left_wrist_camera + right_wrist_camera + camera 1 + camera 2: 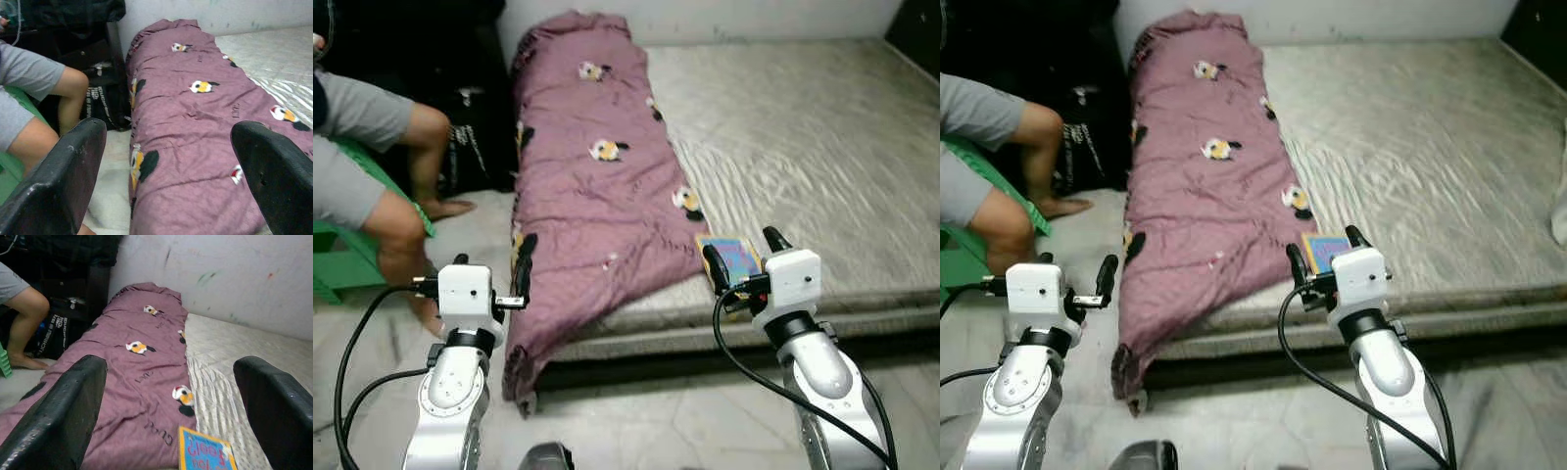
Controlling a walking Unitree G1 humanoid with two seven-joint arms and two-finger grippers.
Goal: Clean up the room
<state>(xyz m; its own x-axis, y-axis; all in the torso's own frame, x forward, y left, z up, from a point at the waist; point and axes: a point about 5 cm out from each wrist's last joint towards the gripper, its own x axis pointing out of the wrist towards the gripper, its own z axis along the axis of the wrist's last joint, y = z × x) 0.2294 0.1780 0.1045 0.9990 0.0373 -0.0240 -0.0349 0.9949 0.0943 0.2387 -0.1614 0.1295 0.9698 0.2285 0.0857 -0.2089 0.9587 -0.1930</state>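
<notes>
A purple blanket [597,186] with cartoon penguins lies lengthwise along the left side of a low mattress [803,147], its near end drooping over the edge toward the floor. A small colourful book [732,258] rests on the mattress at the blanket's right edge, close to the front. My right gripper [744,253] hovers open just in front of the book, which also shows low between the fingers [63,421] in the right wrist view. My left gripper [491,271] is open too, held over the floor left of the blanket's hanging end [195,147].
A person in grey shorts sits on a green plastic stool [352,264] at the left, a bare leg [406,235] near my left arm. A dark bag [470,147] leans by the wall. Tiled floor [656,411] runs in front of the mattress.
</notes>
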